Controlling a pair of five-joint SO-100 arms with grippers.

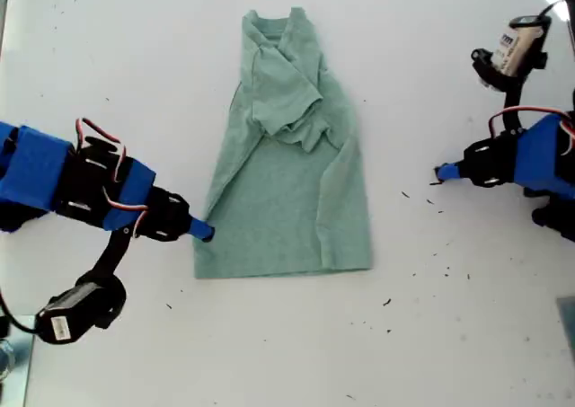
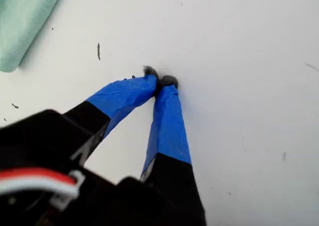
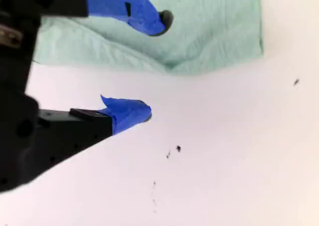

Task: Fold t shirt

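A pale green t-shirt (image 1: 287, 200) lies flat in the middle of a white worktop (image 1: 449, 335). Its round neck points to the top of the exterior view and its hem to the bottom. Both sides are folded inward over the chest, leaving a narrow, rumpled strip that widens toward the hem.

My first pincer (image 1: 442, 172) sits on the exterior view's right, well apart from the shirt. Its 2 blue-taped fingers (image 2: 167, 121) are clenched tip to tip on nothing and rest against the bare worktop. In the first wrist view, only a corner of the t-shirt (image 2: 25, 16) shows.

My second pincer (image 1: 205, 232) reaches in from the exterior view's left, at the shirt's lower corner near the hem. Its jaws are spread wide and released. In the second wrist view, one blue tip of my second pincer (image 3: 154, 65) is over the t-shirt (image 3: 209, 31) and the other is over bare worktop just beside the cloth's edge. Small dark specks (image 1: 387, 302) dot the worktop.
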